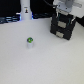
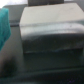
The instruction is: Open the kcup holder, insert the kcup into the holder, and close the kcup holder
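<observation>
the white table [image 1: 50, 62] carries the black kcup holder [image 1: 63, 26] at the exterior view's right, the gripper [image 1: 65, 11] just above it, jaw state unclear. the kcup [image 1: 30, 41] stands well apart, leftward.

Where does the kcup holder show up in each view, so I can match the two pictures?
Exterior view: the kcup holder is at the upper right, under the gripper.
Wrist view: a blurred grey-and-black box fills most of the picture, probably the holder.
Shared landmark: the holder itself; the kcup shows only in the exterior view.
</observation>
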### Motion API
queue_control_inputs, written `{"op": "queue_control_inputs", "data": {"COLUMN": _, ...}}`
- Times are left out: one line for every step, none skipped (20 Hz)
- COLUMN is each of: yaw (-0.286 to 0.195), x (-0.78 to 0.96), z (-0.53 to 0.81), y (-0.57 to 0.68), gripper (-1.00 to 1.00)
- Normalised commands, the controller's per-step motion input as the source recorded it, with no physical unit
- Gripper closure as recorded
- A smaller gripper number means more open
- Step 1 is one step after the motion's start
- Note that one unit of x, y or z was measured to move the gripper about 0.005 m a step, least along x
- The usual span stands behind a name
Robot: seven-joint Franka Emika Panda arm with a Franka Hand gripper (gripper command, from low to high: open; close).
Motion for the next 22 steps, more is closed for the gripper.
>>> {"op": "queue_control_inputs", "data": {"yaw": 0.027, "x": -0.28, "z": -0.39, "y": 0.03, "gripper": -1.0}}
{"op": "queue_control_inputs", "data": {"yaw": 0.021, "x": -0.28, "z": -0.48, "y": 0.05, "gripper": -1.0}}
{"op": "queue_control_inputs", "data": {"yaw": 0.015, "x": -0.27, "z": -0.41, "y": 0.04, "gripper": -1.0}}
{"op": "queue_control_inputs", "data": {"yaw": 0.011, "x": -0.28, "z": -0.35, "y": 0.04, "gripper": -1.0}}
{"op": "queue_control_inputs", "data": {"yaw": -0.001, "x": -0.23, "z": -0.22, "y": 0.07, "gripper": -1.0}}
{"op": "queue_control_inputs", "data": {"yaw": -0.008, "x": -0.19, "z": -0.17, "y": 0.1, "gripper": -1.0}}
{"op": "queue_control_inputs", "data": {"yaw": -0.025, "x": -0.14, "z": -0.12, "y": 0.08, "gripper": 1.0}}
{"op": "queue_control_inputs", "data": {"yaw": -0.015, "x": -0.07, "z": -0.01, "y": 0.04, "gripper": 1.0}}
{"op": "queue_control_inputs", "data": {"yaw": -0.007, "x": -0.01, "z": 0.0, "y": 0.01, "gripper": 1.0}}
{"op": "queue_control_inputs", "data": {"yaw": -0.004, "x": 0.0, "z": 0.0, "y": 0.0, "gripper": 1.0}}
{"op": "queue_control_inputs", "data": {"yaw": -0.005, "x": 0.01, "z": 0.0, "y": 0.0, "gripper": 1.0}}
{"op": "queue_control_inputs", "data": {"yaw": 0.0, "x": 0.01, "z": 0.0, "y": 0.0, "gripper": 1.0}}
{"op": "queue_control_inputs", "data": {"yaw": -0.004, "x": 0.02, "z": 0.0, "y": 0.0, "gripper": 1.0}}
{"op": "queue_control_inputs", "data": {"yaw": -0.003, "x": 0.02, "z": 0.01, "y": 0.01, "gripper": 1.0}}
{"op": "queue_control_inputs", "data": {"yaw": -0.004, "x": 0.03, "z": 0.02, "y": 0.01, "gripper": 1.0}}
{"op": "queue_control_inputs", "data": {"yaw": -0.005, "x": 0.03, "z": 0.02, "y": 0.02, "gripper": 1.0}}
{"op": "queue_control_inputs", "data": {"yaw": -0.004, "x": 0.03, "z": 0.01, "y": 0.01, "gripper": 1.0}}
{"op": "queue_control_inputs", "data": {"yaw": -0.006, "x": 0.03, "z": 0.01, "y": 0.01, "gripper": 1.0}}
{"op": "queue_control_inputs", "data": {"yaw": -0.007, "x": 0.05, "z": 0.01, "y": 0.01, "gripper": 1.0}}
{"op": "queue_control_inputs", "data": {"yaw": -0.006, "x": 0.03, "z": 0.01, "y": 0.01, "gripper": 1.0}}
{"op": "queue_control_inputs", "data": {"yaw": -0.003, "x": 0.03, "z": 0.02, "y": 0.02, "gripper": 1.0}}
{"op": "queue_control_inputs", "data": {"yaw": 0.001, "x": 0.01, "z": 0.01, "y": 0.04, "gripper": 1.0}}
